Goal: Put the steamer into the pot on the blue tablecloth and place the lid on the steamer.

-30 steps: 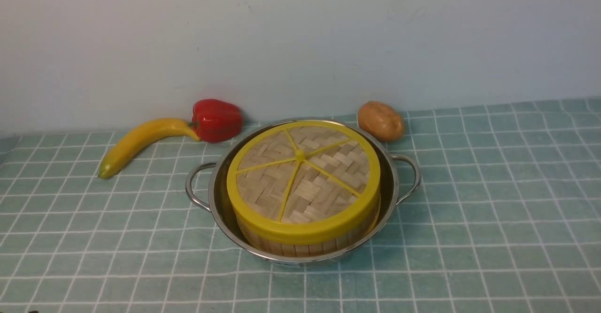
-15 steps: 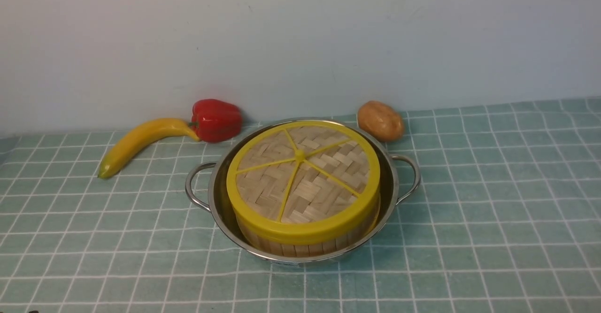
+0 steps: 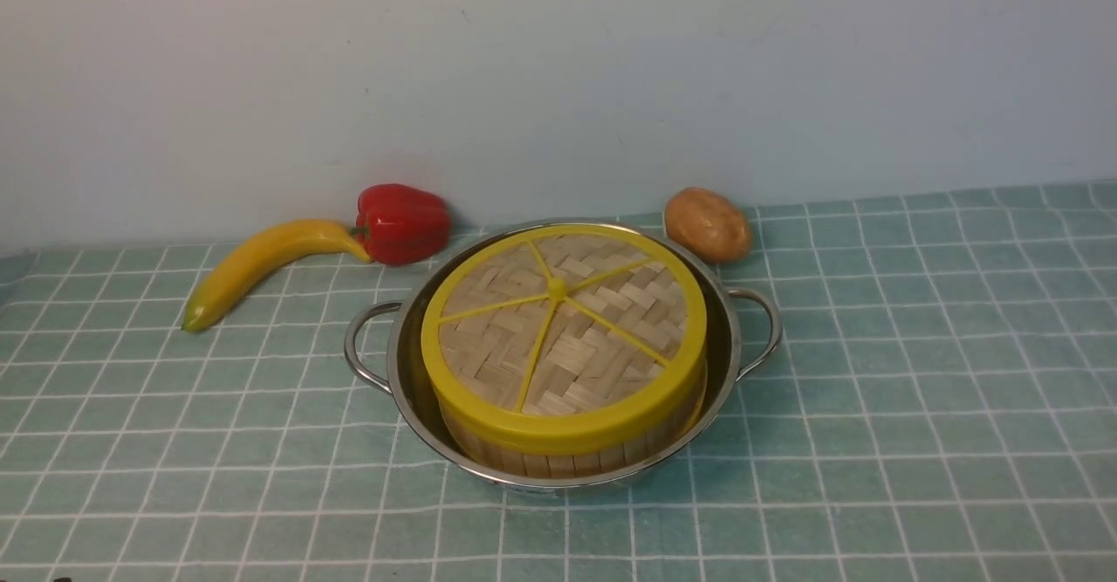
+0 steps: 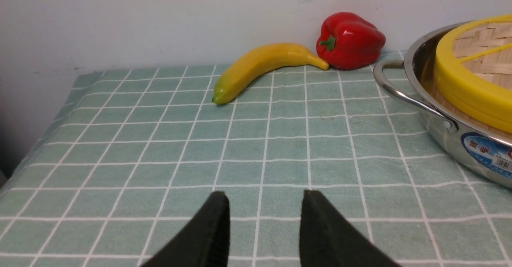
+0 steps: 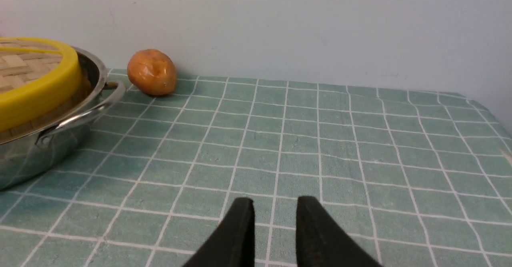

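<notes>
The pot (image 3: pixel 563 364) sits mid blue tablecloth (image 3: pixel 873 373) on the desk, holding the steamer (image 3: pixel 567 451) with the lid (image 3: pixel 563 338) seated on top. The left tool (image 4: pixel 264 219) hovers over bare cloth, jaws apart and empty, the pot off to its side. The right tool (image 5: pixel 275 223) likewise, jaws parted, empty. In the front view nothing has shifted since a second ago.

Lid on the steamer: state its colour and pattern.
The lid is tan woven bamboo with a thick yellow rim and five thin yellow spokes; clearest in the front view.
</notes>
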Controlling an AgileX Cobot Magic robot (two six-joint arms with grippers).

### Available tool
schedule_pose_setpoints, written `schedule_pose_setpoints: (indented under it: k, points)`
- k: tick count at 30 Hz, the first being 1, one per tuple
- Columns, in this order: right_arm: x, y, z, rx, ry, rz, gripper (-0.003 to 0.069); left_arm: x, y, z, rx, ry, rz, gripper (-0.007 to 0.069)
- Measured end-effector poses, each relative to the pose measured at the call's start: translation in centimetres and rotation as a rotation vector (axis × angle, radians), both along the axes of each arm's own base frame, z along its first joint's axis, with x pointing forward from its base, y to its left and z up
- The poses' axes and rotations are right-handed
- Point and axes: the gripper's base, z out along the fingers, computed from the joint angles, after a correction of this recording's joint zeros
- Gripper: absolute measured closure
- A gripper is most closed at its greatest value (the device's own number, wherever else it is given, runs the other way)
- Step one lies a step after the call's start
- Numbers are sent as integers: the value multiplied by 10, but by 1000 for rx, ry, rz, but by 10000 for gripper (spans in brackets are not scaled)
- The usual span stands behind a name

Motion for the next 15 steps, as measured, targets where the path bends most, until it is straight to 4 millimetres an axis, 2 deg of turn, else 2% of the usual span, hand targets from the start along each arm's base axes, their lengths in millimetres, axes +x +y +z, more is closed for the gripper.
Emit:
schedule_pose_setpoints:
  k: [15]
  points:
    - [0,0,0,4,-1,0,425,0,0,0,0,0,0,382]
